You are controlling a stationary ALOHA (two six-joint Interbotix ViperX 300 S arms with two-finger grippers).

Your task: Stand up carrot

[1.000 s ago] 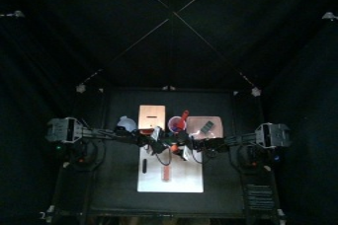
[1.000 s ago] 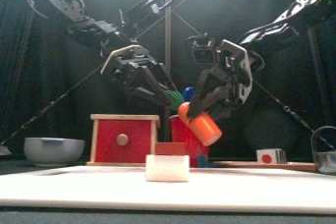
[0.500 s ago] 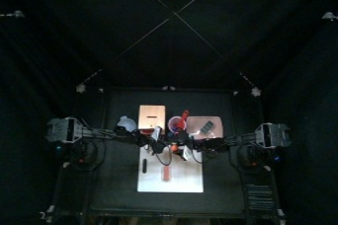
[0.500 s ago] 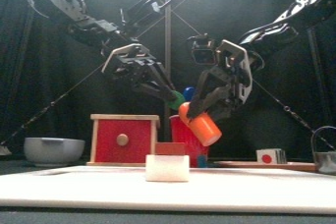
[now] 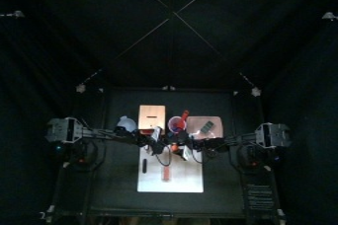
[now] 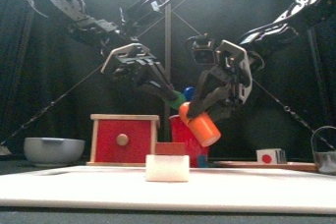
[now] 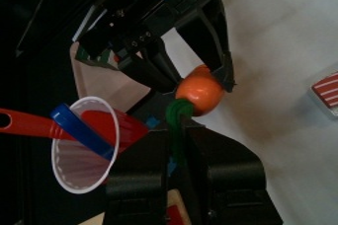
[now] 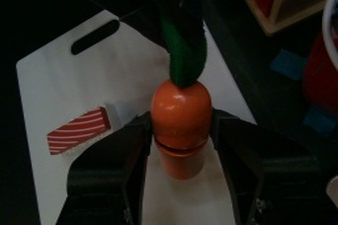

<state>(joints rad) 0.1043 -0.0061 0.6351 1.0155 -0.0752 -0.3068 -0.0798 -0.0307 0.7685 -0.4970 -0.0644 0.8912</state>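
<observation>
Carrot [image 8: 181, 120]: orange body with a green leaf at one end, held in mid-air above the table between the two arms, tilted in the front view [image 6: 199, 127] with the leaf end up and toward the left arm. Right gripper [image 8: 181, 155]: jaws clamped on either side of the carrot's thick top part, next to the leaf, carrying it; in the front view [image 6: 210, 110] it hangs down from the right. Left gripper [image 7: 179, 135]: jaws half closed and set about the green leaf [image 7: 176, 120], the leaf lying between them; whether they press on it cannot be told. In the front view this gripper [image 6: 168, 88] reaches in from the left, just above the carrot. White sheet [image 8: 79, 81]: lies flat on the table under the carrot, with a slot handle at one end; seen from above [image 5: 172, 175] as a pale rectangle in the table's middle. Red-and-white block [image 8: 77, 131]: lies on the sheet, near the carrot's shadowed side. Red cup [image 7: 93, 150]: stands behind the sheet, holding a blue stick [image 7: 79, 130]. Red box [image 6: 124, 138]: wooden-edged, with a round knob on its face, left of centre. White cube [image 6: 167, 167]: foreground, on the sheet, well back from its near edge. Grey bowl [image 6: 53, 149]: far left. Table [image 5: 119, 194]: black, small.
</observation>
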